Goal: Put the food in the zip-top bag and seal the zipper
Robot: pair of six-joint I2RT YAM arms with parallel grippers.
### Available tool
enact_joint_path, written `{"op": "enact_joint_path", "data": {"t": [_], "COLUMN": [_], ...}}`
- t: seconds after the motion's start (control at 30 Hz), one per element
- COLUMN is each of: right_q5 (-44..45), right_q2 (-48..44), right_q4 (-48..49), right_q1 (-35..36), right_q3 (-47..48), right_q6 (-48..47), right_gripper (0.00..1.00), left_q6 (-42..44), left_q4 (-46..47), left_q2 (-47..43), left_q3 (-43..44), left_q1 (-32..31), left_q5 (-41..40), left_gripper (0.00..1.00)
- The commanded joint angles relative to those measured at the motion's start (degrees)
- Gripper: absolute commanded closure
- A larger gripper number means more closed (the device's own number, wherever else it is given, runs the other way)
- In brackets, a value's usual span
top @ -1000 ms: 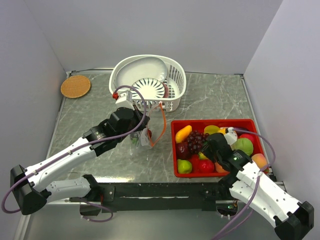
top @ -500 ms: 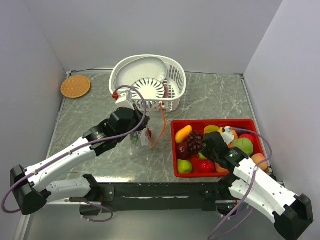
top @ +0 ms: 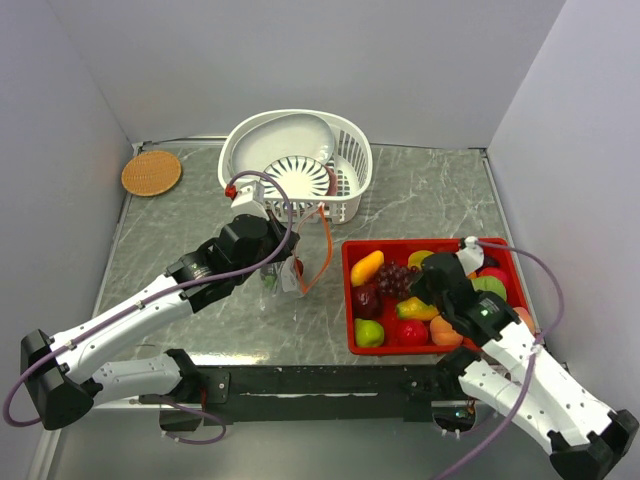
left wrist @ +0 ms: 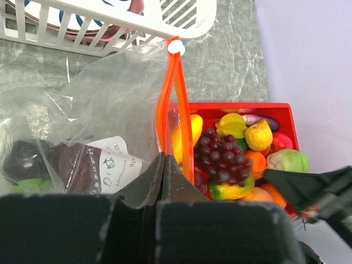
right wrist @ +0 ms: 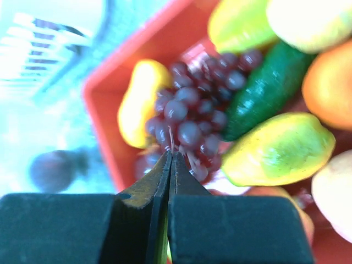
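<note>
From above, you can see the left gripper [left wrist: 164, 164]: the left arm [top: 180, 290] covers only part of the bag [left wrist: 104, 93]. In the left wrist view, the basket [left wrist: 110, 22] is cut by the top edge and the bag by the left edge. The bag's contents [left wrist: 38, 165] are too smeared to name. In the right wrist view, a dark blob [right wrist: 55, 170] left of the tray [right wrist: 104, 115] is blurred beyond naming, and fruits [right wrist: 280, 146] are cut at the top and right. You cannot tell whether the right gripper [right wrist: 170, 157] pinches the grapes [right wrist: 190, 118].
</note>
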Motion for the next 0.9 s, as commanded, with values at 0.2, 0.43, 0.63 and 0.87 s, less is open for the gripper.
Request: {"op": "enact_joint_path", "data": {"t": [0.2, 0.43, 0.63, 0.87], "right_q5": [2.2, 1.6, -0.9, -5.5], "right_q2": [0.3, 2.4, 5.2, 10.1], "right_q4": [0.5, 2.5, 5.0, 9.2], "right_q1": [0.3, 0.4, 0.4, 0.5], "right_q3": [12.9, 22.1, 29.5, 38.6], "right_q6": [-6.0, -9.2, -12.2, -14.4], "right_gripper": [1.0, 1.0, 1.0, 1.0], "left_q6": [2.3, 2.5, 2.4, 1.8], "left_q4": [2.2, 2.3, 2.5, 3.2], "left_q2": [2.3, 3.9, 5.0, 6.6], "left_q3": [3.5, 4.7, 5.8, 8.2], "left_q1": [-0.1, -0.2, -0.2, -0.1], "left_q5": [0.3, 0.9, 1.4, 3.4], "left_gripper": [0.99, 0.99, 0.99, 0.99]}}
